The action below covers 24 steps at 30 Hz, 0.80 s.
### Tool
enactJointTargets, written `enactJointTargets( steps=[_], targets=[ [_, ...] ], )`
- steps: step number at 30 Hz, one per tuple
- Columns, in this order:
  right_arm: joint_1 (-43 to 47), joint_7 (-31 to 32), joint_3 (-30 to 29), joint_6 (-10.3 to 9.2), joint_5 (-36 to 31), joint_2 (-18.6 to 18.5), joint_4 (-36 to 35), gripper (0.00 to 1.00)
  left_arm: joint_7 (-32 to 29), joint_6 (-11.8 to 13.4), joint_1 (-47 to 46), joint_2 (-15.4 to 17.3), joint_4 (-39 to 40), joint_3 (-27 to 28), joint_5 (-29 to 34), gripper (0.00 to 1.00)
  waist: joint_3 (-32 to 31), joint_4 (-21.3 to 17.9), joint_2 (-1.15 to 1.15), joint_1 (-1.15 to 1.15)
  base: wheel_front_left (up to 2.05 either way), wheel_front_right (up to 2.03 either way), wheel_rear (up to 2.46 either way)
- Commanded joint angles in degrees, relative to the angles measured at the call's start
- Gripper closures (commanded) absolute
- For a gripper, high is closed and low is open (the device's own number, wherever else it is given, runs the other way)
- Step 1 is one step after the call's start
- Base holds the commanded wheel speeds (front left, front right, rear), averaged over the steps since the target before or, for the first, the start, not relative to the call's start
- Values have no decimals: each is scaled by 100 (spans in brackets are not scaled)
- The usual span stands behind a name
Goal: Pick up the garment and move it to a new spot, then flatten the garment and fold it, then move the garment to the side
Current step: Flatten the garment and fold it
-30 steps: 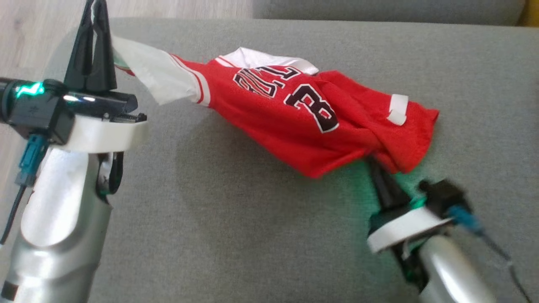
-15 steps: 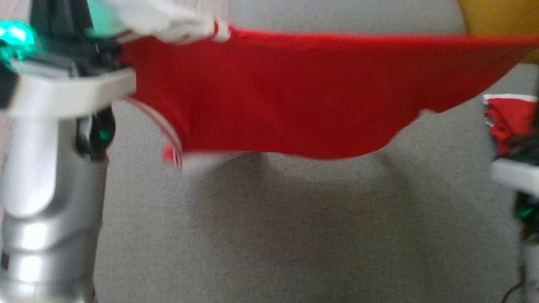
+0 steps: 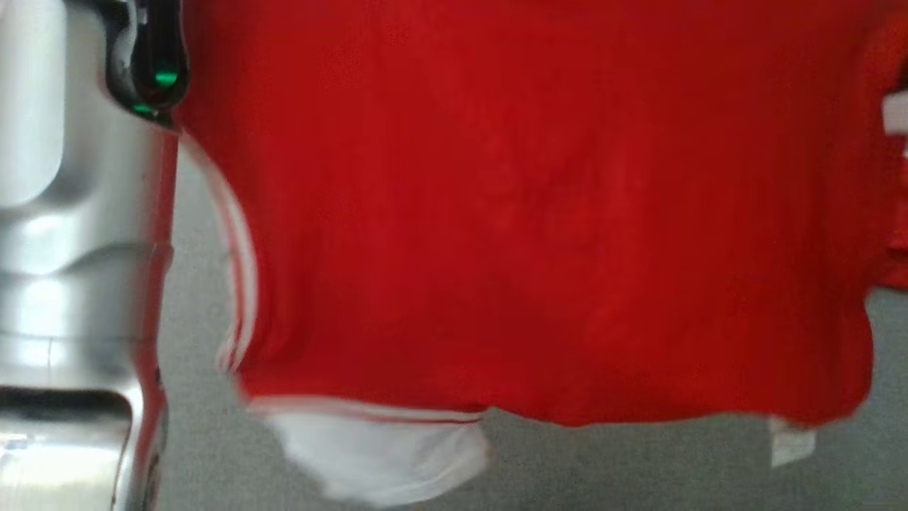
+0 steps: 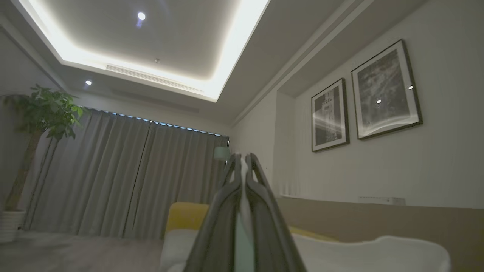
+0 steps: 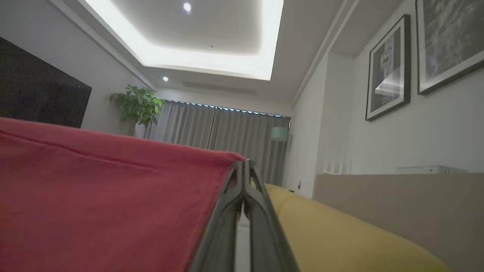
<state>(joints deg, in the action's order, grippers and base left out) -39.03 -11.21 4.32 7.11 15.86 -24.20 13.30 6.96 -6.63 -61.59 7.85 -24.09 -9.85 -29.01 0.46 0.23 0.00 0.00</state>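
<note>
The garment (image 3: 539,213), a red jersey with white sleeves, hangs spread wide in the head view, blurred, with one white sleeve (image 3: 376,454) dangling at its lower edge. My left forearm (image 3: 71,248) stands at that view's left edge. In the left wrist view my left gripper (image 4: 243,158) points up, shut on a strip of white cloth (image 4: 244,226) of the garment. In the right wrist view my right gripper (image 5: 244,162) is shut on the edge of the garment's red fabric (image 5: 94,196), which stretches away to the left.
The grey sofa seat (image 3: 638,468) lies below the hanging cloth. A yellow cushion (image 5: 340,226) and the sofa back (image 5: 397,204) lie behind the right gripper. Curtains (image 4: 124,177), a potted plant (image 4: 45,113) and framed pictures (image 4: 385,90) are in the room.
The garment has gone from lying bunched on the sofa to hanging stretched between both raised grippers, close before the head camera. The head view itself has shifted.
</note>
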Motion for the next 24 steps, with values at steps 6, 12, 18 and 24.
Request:
enactJointTargets(
  steps=[6, 12, 18, 24],
  targets=[
    [-1772, 11, 818, 37, 293, -222, 1216, 100, 469, -35, -1412, 342, -981, -175, 453, 100, 1115, -54, 0, 0, 0, 0, 0],
    [-2913, -256, 809, 37, 115, -417, 1820, 100, 768, -55, -2284, 242, -1354, -212, 611, 100, 1629, -11, 0, 0, 0, 0, 0],
    [-3211, -343, 991, 37, 105, -635, 2285, 100, 800, -82, -2127, 274, -1286, -489, 322, 100, 1995, 124, 0, 0, 0, 0, 0],
    [-2530, -370, 999, 37, 476, -607, 2592, 100, 802, -84, -972, 651, -472, -951, -111, 100, 2175, 198, 0, 0, 0, 0, 0]
  ],
)
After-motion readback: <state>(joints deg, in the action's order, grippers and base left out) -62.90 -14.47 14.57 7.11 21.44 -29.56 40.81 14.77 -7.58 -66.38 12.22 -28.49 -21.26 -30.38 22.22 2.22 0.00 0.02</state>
